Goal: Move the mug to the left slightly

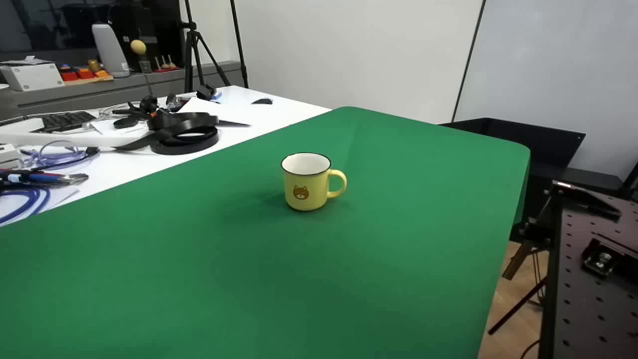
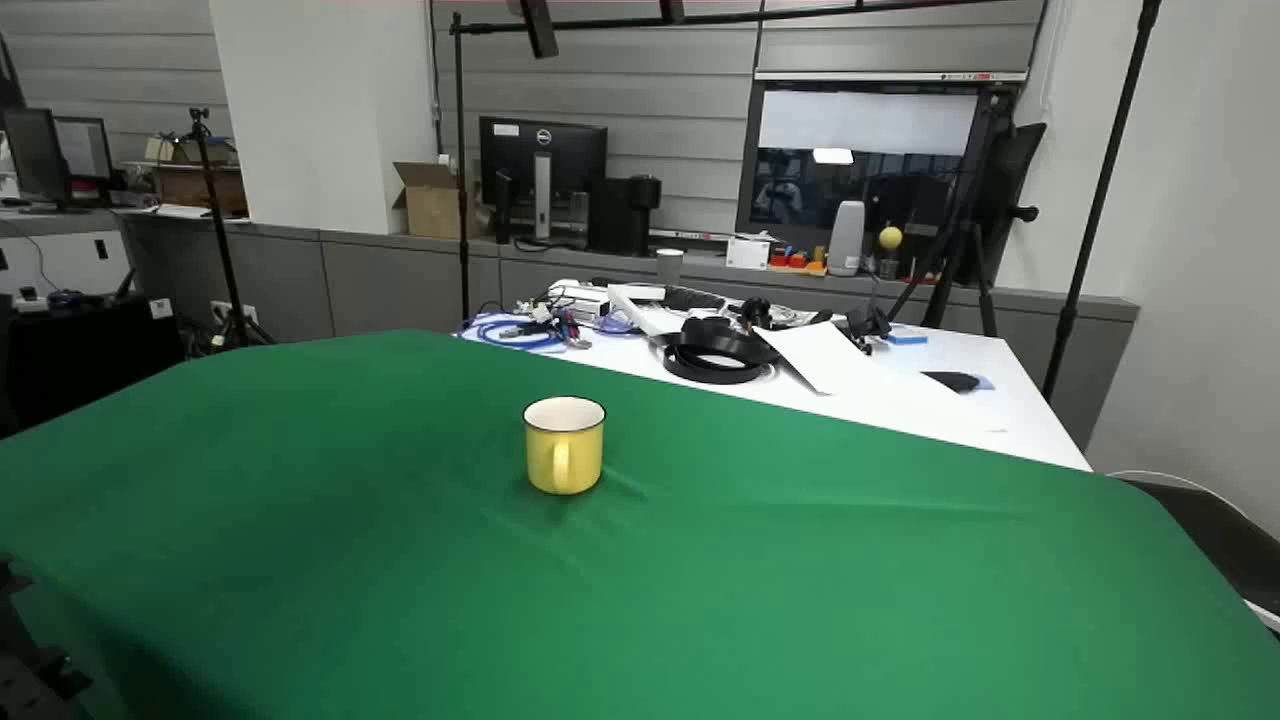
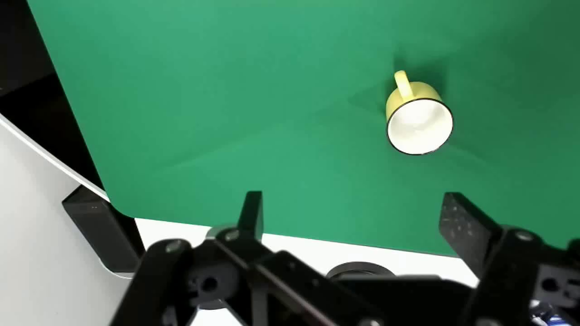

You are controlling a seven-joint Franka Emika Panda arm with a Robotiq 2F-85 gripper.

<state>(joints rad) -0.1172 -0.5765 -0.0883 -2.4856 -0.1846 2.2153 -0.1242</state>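
Note:
The pale-yellow mug [image 1: 305, 187] stands upright on the green-covered table [image 1: 279, 279]. A brown animal face shows on its side and its handle points right there. It also shows in an exterior view [image 2: 563, 452] with its handle toward the camera. In the wrist view the mug [image 3: 419, 124] lies ahead of the fingertips, right of centre, white interior visible. My gripper [image 3: 353, 194] is open and empty, high above the table and apart from the mug. Two dark tips at the top edge of an exterior view appear to be the gripper's fingers [image 2: 606, 25].
A white table [image 1: 264, 117] adjoins the green one and holds black coiled straps [image 1: 184, 139], blue cables [image 2: 520, 332] and papers [image 2: 880, 385]. A black perforated bench [image 1: 593, 299] stands beside the green table. Tripods [image 1: 194, 55] stand behind.

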